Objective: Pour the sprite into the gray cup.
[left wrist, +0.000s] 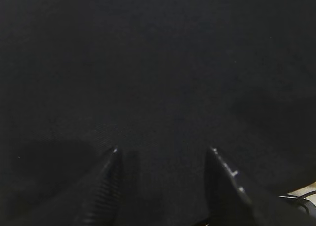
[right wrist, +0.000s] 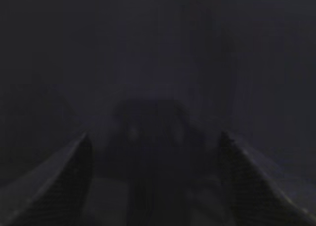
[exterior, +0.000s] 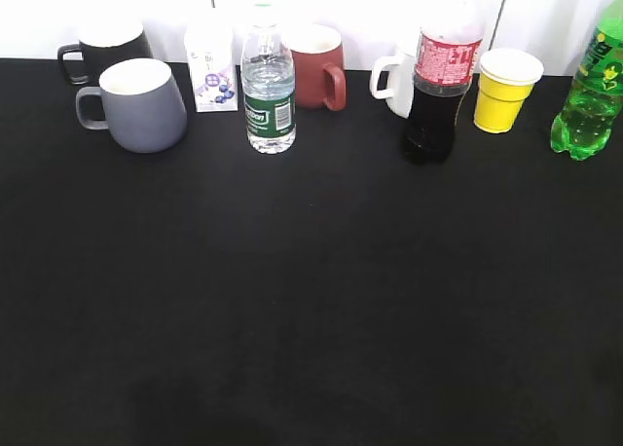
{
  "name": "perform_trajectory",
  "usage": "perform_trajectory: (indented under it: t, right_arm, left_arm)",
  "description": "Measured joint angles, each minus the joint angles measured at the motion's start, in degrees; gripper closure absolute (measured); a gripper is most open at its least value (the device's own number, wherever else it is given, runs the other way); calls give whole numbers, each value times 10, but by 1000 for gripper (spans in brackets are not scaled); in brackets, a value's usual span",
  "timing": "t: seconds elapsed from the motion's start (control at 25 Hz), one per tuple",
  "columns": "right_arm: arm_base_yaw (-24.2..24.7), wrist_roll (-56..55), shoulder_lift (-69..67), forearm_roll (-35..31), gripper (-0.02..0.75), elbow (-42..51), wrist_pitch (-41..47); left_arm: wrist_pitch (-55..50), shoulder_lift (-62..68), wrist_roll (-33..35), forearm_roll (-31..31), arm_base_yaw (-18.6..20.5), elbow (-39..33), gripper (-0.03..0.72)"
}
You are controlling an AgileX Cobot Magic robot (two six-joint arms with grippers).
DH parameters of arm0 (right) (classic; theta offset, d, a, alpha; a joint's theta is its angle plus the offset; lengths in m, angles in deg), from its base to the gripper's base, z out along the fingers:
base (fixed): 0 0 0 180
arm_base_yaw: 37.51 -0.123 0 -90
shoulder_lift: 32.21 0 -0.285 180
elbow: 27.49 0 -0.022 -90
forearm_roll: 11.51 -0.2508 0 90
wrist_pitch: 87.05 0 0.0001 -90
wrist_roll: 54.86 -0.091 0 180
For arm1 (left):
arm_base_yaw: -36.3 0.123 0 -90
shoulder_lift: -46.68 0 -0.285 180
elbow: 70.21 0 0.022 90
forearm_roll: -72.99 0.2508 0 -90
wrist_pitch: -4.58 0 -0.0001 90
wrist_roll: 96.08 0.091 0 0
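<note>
Standing far apart, sprite, gray cup (exterior only)

Yellow cup crowds sprite; foreground open.

No words can be read clearly. The water bottle has a dark green label with white letters, too small to read. The cola bottle has a red label with white marks, too blurry. The sprite shows yellow shapes on green. The small white carton has blurry blue print.
</note>
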Motion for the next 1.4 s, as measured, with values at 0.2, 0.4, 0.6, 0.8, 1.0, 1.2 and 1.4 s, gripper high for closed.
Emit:
perform_trajectory:
  t: [0.2, 0.4, 0.6, 0.8, 1.0, 1.2, 1.4]
  right_arm:
    - [0, 2, 3, 3, 144, 20, -26]
    - [0, 2, 3, 3, 144, 20, -27]
    - [0, 2, 3, 3, 144, 20, -28]
    - [8, 2, 16, 3, 144, 20, -28]
    - [133, 2, 125, -1, 144, 21, -28]
    - [135, 2, 156, -3, 144, 21, -28]
    - [123, 2, 157, -3, 144, 21, -28]
  left_arm:
    - [0, 0, 0, -3, 0, 0, 281]
    - [0, 0, 0, -5, 0, 0, 281]
    - [0, 0, 0, -5, 0, 0, 281]
    - [0, -3, 0, -6, 22, 0, 281]
    - [1, -110, -1, -7, 164, -1, 281]
    - [1, -156, -1, -7, 193, -2, 282]
    - [1, -156, -1, -7, 193, -2, 284]
